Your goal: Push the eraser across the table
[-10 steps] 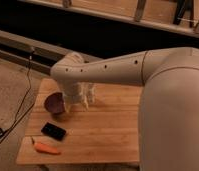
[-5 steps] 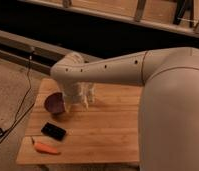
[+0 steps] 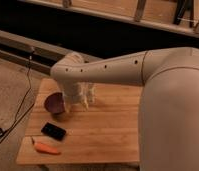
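Pointing down over the light wooden plank surface [image 3: 110, 127], the white two-finger end effector [image 3: 87, 98] stands fingers apart, empty; the flat black rectangular eraser [image 3: 53, 131] lies at its 7 o'clock, untouched.

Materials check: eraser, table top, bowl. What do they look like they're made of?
Eraser: flat dull black block, probably rubber or plastic. Table: light wood, plank seams visible, smooth finish. Bowl: dark purple, plastic or glazed ceramic; cannot tell which. Claw hangs open over the table beside the bowl.
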